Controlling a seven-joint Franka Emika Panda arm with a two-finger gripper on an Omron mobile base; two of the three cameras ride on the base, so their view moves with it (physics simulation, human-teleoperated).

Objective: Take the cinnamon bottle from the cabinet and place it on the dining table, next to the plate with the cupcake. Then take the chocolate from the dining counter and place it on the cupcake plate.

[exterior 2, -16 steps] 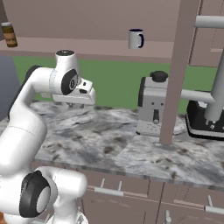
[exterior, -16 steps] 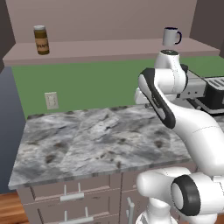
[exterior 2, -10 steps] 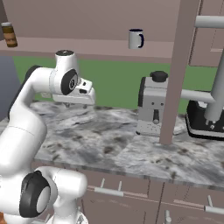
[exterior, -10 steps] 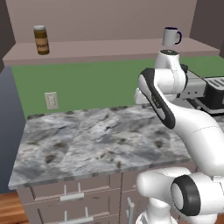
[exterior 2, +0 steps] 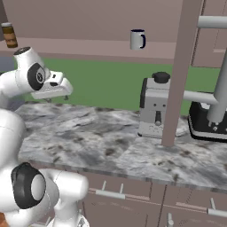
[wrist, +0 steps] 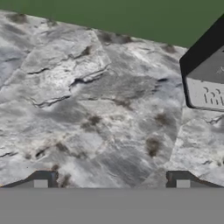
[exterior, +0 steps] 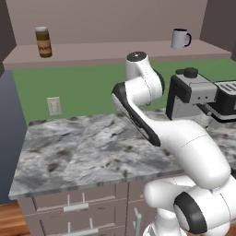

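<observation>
The cinnamon bottle (exterior: 44, 42) (exterior 2: 9, 35), a brown jar with a pale lid, stands at the left end of the cabinet shelf (exterior: 115, 51) (exterior 2: 88, 47). My gripper (exterior 2: 58, 98) (wrist: 111, 181) hangs well below the shelf and to the right of the bottle, pointing down at the marble worktop (wrist: 87, 109). It is open, and nothing sits between its fingertips (wrist: 41, 179). The dining table, the plate, the cupcake and the chocolate are out of view.
A white mug (exterior: 180, 38) (exterior 2: 138, 39) stands further right on the shelf. A coffee machine (exterior: 191, 94) (exterior 2: 155, 106) and a dark appliance (exterior 2: 208, 122) sit on the worktop's right side. A wooden post (exterior 2: 181, 71) rises beside them. Drawers (exterior: 73, 207) run under the worktop.
</observation>
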